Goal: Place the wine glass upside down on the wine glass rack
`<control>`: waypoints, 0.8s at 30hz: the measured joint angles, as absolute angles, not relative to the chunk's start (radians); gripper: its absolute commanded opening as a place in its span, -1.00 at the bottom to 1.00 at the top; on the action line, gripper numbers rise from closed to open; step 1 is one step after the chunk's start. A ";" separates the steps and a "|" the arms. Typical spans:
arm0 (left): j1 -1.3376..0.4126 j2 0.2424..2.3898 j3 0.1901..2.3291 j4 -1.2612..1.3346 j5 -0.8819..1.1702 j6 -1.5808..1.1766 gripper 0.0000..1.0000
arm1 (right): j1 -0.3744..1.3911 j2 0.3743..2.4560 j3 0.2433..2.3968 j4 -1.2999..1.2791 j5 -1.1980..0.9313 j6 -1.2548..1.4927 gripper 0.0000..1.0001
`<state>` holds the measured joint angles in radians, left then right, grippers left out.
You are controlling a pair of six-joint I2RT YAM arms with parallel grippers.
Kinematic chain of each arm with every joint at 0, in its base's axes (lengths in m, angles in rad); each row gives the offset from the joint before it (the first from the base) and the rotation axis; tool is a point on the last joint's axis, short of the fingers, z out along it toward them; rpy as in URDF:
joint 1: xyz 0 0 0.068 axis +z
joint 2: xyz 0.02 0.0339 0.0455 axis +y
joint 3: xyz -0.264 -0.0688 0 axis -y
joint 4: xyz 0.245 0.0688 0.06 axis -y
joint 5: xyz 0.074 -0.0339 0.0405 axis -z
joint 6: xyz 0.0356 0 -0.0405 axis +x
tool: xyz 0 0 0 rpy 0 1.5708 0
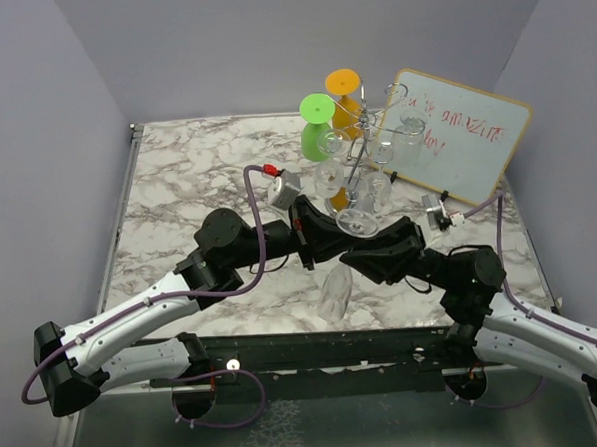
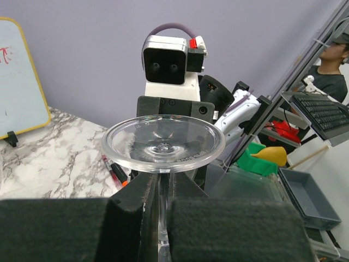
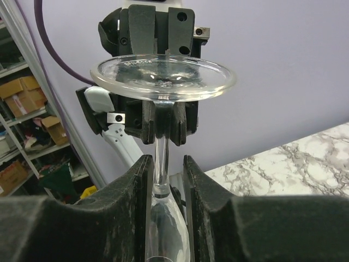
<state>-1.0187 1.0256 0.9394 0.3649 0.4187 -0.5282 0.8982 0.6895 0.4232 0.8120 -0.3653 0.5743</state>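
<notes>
The clear wine glass [image 1: 334,292] hangs upside down above the table's front, foot [image 1: 356,221] on top and bowl below. My left gripper [image 1: 332,244] is shut on its stem; in the left wrist view the pads [image 2: 131,204] press the stem [image 2: 162,207] just under the foot [image 2: 163,143]. My right gripper [image 1: 375,252] faces it from the other side. In the right wrist view its gripper [image 3: 166,164] stands open around the stem [image 3: 162,158], with a gap on the right side. The chrome wine glass rack [image 1: 366,130] stands behind, at the back.
A green glass [image 1: 316,122], an orange glass [image 1: 343,91] and clear glasses [image 1: 409,138] hang on the rack. A white board [image 1: 464,140] with red writing leans at the back right. Marker pens [image 2: 112,169] lie on the marble top.
</notes>
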 measured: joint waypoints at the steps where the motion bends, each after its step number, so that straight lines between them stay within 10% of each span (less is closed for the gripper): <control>1: -1.018 1.022 0.934 0.367 0.412 -0.533 -1.00 | 0.898 0.696 0.424 0.819 -0.365 0.575 -0.42; 10: -1.016 1.006 0.912 0.381 0.373 -0.540 -0.98 | 0.899 0.749 0.443 0.856 -0.376 0.589 -0.98; 24: -1.017 0.953 0.863 0.408 0.314 -0.574 0.50 | 0.898 0.651 0.451 0.757 -0.309 0.479 -0.98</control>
